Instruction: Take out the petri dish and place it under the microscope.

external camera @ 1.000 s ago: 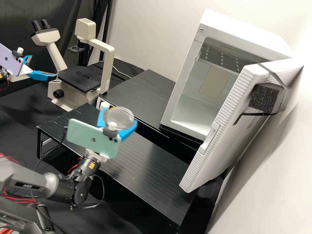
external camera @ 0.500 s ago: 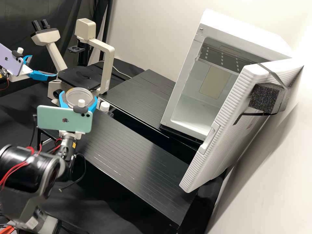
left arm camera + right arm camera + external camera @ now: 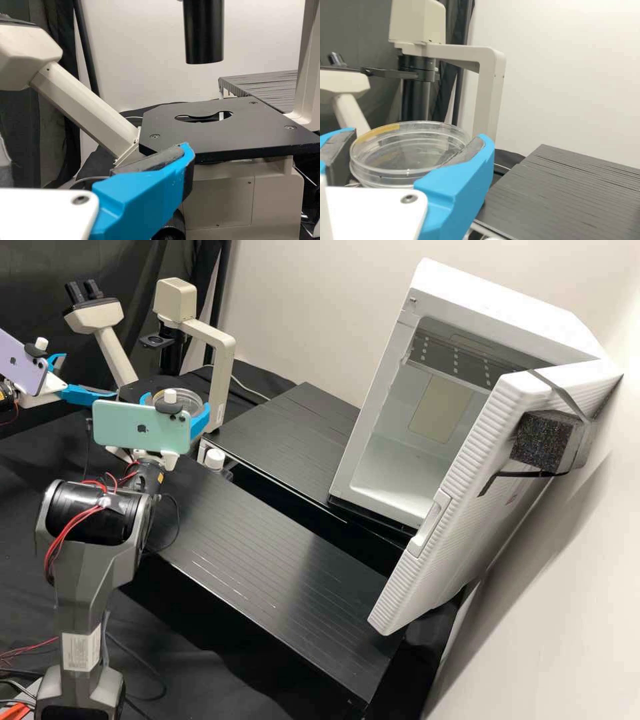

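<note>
In the high view, a green phone hides the near side of the dish, close to the microscope, and part of the right hand. Left of the microscope, a purple phone, itself cut off by the edge, covers some of the left hand. The left wrist view crops the microscope's eyepiece head. The right wrist view cuts off one blue finger before the microscope.

The petri dish is round and see-through, with a yellow strip on its rim. It is held up, about flat, near the microscope. The microscope is cream and black and stands upright at the far left, its flat black top having a hole.
</note>
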You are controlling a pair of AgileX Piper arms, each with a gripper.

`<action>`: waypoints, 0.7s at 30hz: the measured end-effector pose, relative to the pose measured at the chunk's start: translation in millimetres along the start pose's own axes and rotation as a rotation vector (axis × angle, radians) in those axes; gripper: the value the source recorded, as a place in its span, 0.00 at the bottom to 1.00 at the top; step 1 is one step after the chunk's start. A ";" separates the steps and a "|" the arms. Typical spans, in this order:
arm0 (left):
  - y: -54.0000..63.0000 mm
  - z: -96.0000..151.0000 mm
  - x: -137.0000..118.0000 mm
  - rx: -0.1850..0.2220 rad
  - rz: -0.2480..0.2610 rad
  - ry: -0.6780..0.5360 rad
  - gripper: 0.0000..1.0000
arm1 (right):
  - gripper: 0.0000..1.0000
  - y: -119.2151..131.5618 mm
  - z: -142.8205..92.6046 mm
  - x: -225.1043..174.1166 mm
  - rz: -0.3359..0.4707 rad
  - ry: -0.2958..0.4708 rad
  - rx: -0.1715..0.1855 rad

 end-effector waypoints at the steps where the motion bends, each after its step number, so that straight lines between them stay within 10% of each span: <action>1: 0.0 0.0 0.0 0.000 0.000 0.000 1.00 | 0.00 -2.1 1.3 7.6 -0.008 -0.017 -0.001; 21: 0.0 0.0 0.0 0.000 0.000 0.000 1.00 | 0.00 -45.6 1.8 78.9 -0.062 -0.040 -0.013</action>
